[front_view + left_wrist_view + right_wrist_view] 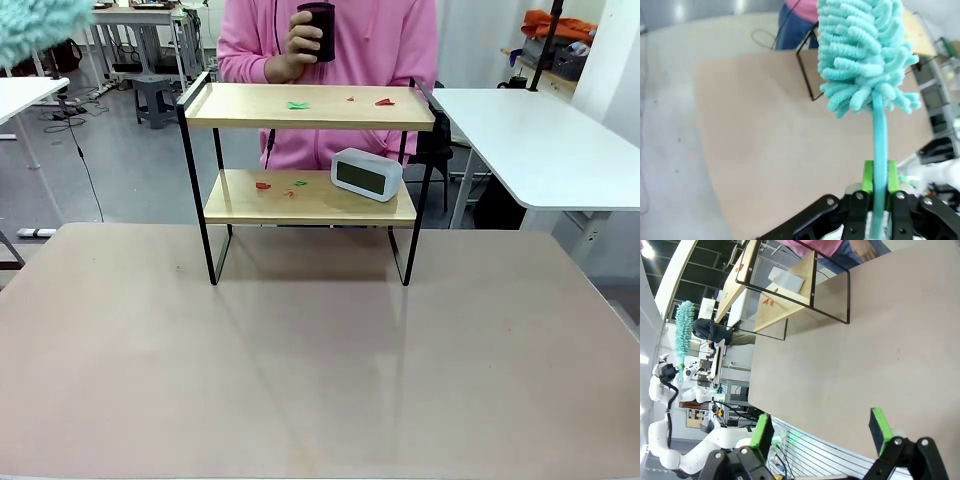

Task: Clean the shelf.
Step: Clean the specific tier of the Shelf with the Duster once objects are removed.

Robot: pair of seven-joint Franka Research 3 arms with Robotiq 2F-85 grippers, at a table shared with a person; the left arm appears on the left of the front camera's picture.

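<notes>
Approach step: my left gripper (880, 177) clamps fluffy teal duster (865, 55), right gripper (821, 429) jaws apart; next, sweep littered two-tier wooden shelf (250, 105)

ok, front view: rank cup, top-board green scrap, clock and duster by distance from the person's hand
1. cup, held in the hand.
2. green scrap, top board, just below.
3. clock, lower board, right side.
4. duster, far left, robot's side.

One 2-tier shelf (310, 121). Paper scraps (298, 104): 6 total, w/ 3 on top board (240, 105) (1 green, 2 red) and 3 on lower board (235, 205) (1 green, 2 red). One white clock (366, 173), one dark cup (318, 28), one teal duster (862, 55), one person (380, 50).
</notes>
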